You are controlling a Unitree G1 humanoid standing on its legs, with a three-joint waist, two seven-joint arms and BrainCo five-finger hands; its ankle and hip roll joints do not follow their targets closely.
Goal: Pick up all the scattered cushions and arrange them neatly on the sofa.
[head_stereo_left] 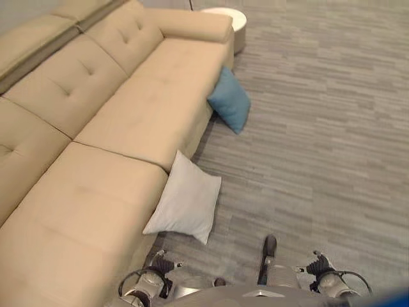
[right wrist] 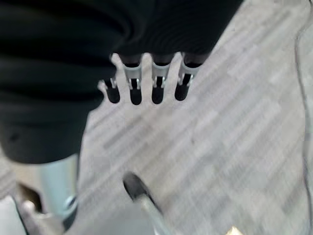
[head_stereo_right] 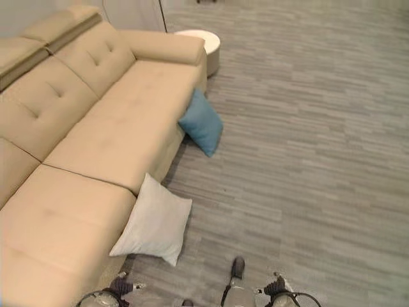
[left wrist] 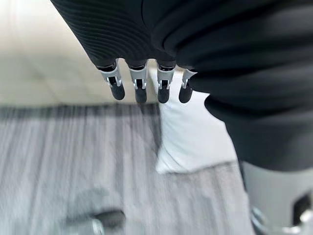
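A light grey cushion [head_stereo_left: 185, 199] stands on the floor, leaning against the front of the beige sofa [head_stereo_left: 108, 128] near its middle seam. Farther along, a blue cushion [head_stereo_left: 229, 98] leans on the sofa's front near the armrest end. Both hands hang low beside me, away from the cushions. My left hand [left wrist: 140, 84] has relaxed, straight fingers and holds nothing; the grey cushion [left wrist: 193, 139] lies on the floor past its fingertips. In the right wrist view my right hand [right wrist: 134, 84] is open too, above bare carpet.
A round white side table [head_stereo_left: 234, 20] stands by the sofa's far armrest. Grey striped carpet [head_stereo_left: 319, 141] stretches wide to the right of the sofa. The sofa's seats [head_stereo_right: 121, 121] have nothing on them.
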